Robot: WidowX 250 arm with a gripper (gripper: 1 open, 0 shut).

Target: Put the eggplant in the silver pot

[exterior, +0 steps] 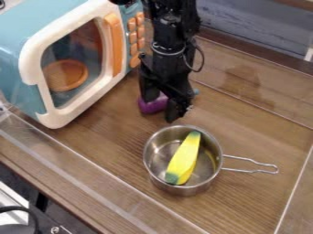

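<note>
Purple eggplant (153, 105) between your parted, released gripper fingers (163, 107), on the wooden counter (116, 142) beside the toy microwave's right edge. Silver pot (158, 165), nearer the counter's front edge, holds a yellow banana-shaped item (182, 160).

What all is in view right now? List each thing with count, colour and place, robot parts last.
glossy purple toy eggplant: one, purple, on the counter beside the microwave, partly hidden by the end effector
round shiny steel pot with wire handle: one, silver, on the counter, front centre
banana-shaped toy: one, yellow with a green end, inside the pot
toy microwave: one, light blue and white with orange controls, upper left
round bowl-like item: one, orange, seen through the microwave door
wooden counter: one, brown, under everything
robot arm: one, black, top centre
end effector: one, black, open, at the eggplant
</note>
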